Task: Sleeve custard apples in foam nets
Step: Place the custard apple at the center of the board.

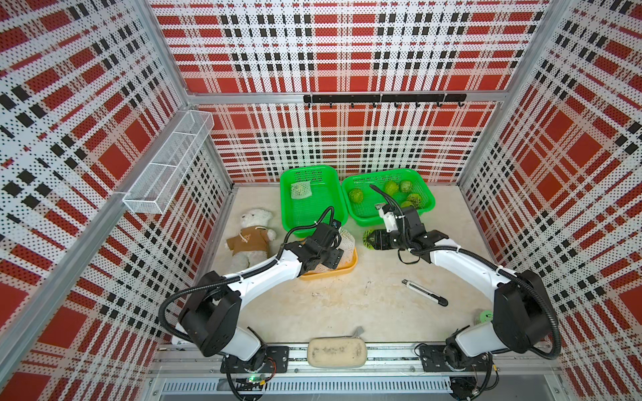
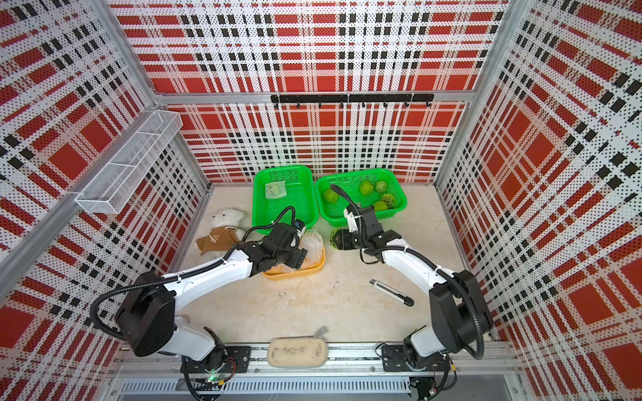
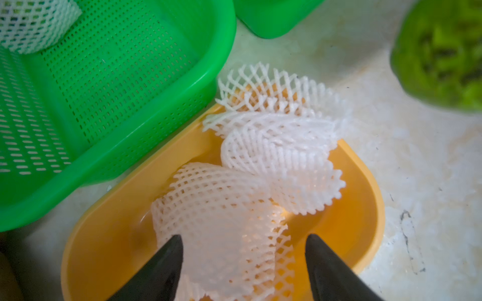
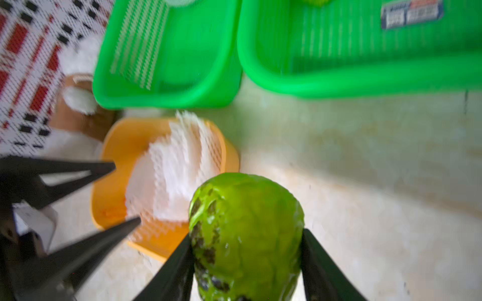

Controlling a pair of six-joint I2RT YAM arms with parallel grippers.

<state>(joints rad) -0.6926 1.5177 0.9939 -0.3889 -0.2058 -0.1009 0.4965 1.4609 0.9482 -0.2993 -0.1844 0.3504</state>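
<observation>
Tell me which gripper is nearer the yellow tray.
Left. The left gripper hangs over the tray, jaws apart astride a foam net in it. The right gripper, shut on a custard apple, is off to the tray's side over the table.

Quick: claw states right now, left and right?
Left claw: open, straddling a foam net, not gripping it.
Right claw: closed on a custard apple.
</observation>
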